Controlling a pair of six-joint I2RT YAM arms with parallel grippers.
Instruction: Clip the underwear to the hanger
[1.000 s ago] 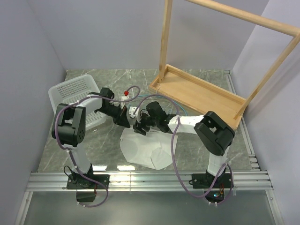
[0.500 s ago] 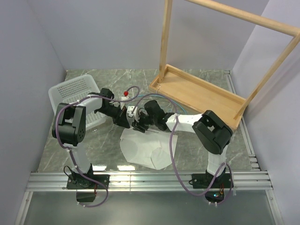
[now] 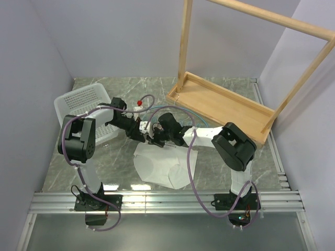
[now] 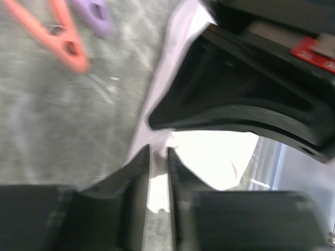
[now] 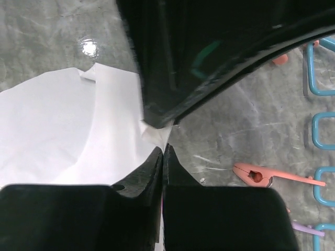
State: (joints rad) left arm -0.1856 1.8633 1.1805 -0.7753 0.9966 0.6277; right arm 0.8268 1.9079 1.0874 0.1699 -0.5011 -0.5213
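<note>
The white underwear (image 3: 163, 167) lies creased on the marble between the arms. In the right wrist view my right gripper (image 5: 163, 148) is shut on the cloth's raised corner (image 5: 156, 135), right under the black body of the left gripper. My left gripper (image 4: 158, 152) stands slightly open, its fingers (image 4: 137, 178) a narrow gap apart with white cloth (image 4: 209, 157) showing in that gap. Seen from above, both grippers meet at the cloth's far edge (image 3: 149, 135). The teal hanger (image 5: 323, 130) lies on the marble beside them, with an orange clip (image 5: 257, 175) and a purple clip (image 3: 140, 103).
A white perforated basket (image 3: 78, 104) stands at the far left. The wooden rack, with its tray base (image 3: 220, 107), fills the back right. Another orange clip (image 4: 65, 39) and the purple clip (image 4: 95, 15) lie on the marble near the left gripper.
The right gripper has slid left to the cloth's corner and shut on it. The left gripper's jaws have parted a little.
</note>
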